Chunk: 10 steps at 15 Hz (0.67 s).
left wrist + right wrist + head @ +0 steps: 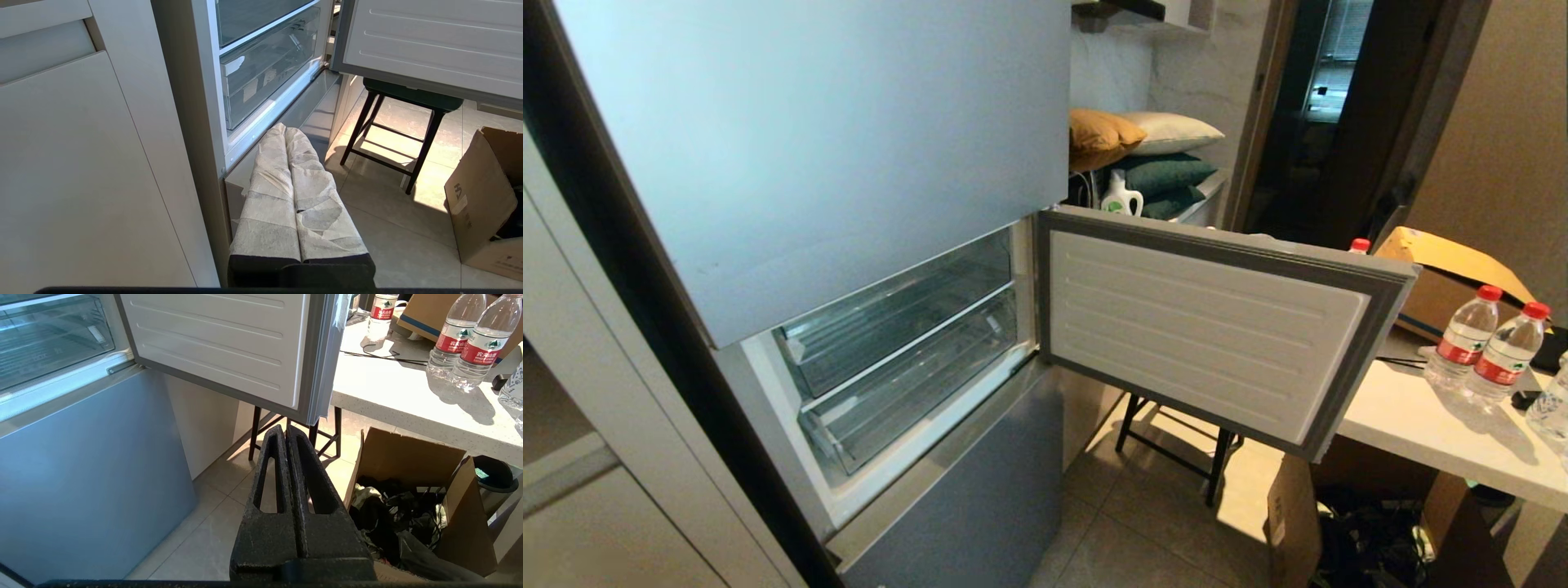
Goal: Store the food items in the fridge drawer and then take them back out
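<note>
Both pincers hang low before the fridge, each clenched on nothing. Left gripper [285, 131], its two paper-wrapped fingers [269, 196] pressed together along their whole length, fills the lower middle of the left wrist view, tips pointing at the sill under the open compartment. Right gripper [284, 430], bare black fingers [267, 498] likewise pressed flat against each other, sits in the lower middle of the right wrist view over the tiled floor [212, 539]. Neither arm shows in the head view.

Just past the right gripper, at lower right of its view, stands an open cardboard box [408, 457] stuffed with dark clutter. A black stool [408, 98] stands behind, under the swung-out fridge door [1209, 327], whose white ribbed inner face takes the middle of the head view.

At centre left of the head view the compartment is open, and the fridge drawer [915, 392], a clear plastic bin, sits pushed in below a second clear bin [898, 310]. Neither potato nor pepper can be made out in any view.

Farther right, a white table [1421, 425] carries water bottles [1486, 343] with red caps. At the upper middle, pillows [1143, 139] are stacked beyond the fridge.
</note>
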Available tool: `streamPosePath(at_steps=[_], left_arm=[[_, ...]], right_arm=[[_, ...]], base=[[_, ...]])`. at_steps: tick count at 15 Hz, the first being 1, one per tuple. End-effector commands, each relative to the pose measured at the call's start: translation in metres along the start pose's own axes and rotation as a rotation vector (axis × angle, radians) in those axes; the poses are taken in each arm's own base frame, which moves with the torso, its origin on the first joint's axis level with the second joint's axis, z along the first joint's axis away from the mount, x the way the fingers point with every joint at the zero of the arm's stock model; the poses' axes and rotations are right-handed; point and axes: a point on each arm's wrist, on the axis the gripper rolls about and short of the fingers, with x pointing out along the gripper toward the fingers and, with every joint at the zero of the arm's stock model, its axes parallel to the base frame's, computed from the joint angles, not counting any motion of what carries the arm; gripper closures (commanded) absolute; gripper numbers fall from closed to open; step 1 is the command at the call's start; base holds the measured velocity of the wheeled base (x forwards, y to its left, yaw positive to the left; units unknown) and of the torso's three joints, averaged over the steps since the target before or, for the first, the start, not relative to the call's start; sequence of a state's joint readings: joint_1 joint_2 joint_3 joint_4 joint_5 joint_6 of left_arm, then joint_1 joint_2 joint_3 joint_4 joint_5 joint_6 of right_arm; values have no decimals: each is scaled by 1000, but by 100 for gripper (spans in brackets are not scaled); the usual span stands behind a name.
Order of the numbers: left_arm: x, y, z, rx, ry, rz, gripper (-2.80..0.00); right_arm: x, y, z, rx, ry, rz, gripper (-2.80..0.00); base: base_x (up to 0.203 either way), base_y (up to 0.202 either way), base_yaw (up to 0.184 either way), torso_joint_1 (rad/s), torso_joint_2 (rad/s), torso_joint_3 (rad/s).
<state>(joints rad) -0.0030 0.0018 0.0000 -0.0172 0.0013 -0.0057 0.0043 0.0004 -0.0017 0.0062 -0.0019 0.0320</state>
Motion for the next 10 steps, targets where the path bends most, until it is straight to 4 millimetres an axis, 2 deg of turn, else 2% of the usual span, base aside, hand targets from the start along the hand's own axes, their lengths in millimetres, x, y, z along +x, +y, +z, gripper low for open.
streamPosePath(at_steps=[1,6,8,10], left_arm=[[0,0,-2,0,5,0,0],[0,0,-2,0,5,0,0],[0,0,-2,-2,5,0,0],[0,0,-2,-2,5,0,0]], right_arm=[[0,0,0,0,0,-1,0],[0,0,0,-7,3,1,0],[0,0,0,-6,1,1,0],[0,0,0,-6,3,1,0]], base=[[0,0,0,0,0,0],[0,0,0,0,0,0],[7,0,78,0,2,1],[0,-10,165,0,0,2]])
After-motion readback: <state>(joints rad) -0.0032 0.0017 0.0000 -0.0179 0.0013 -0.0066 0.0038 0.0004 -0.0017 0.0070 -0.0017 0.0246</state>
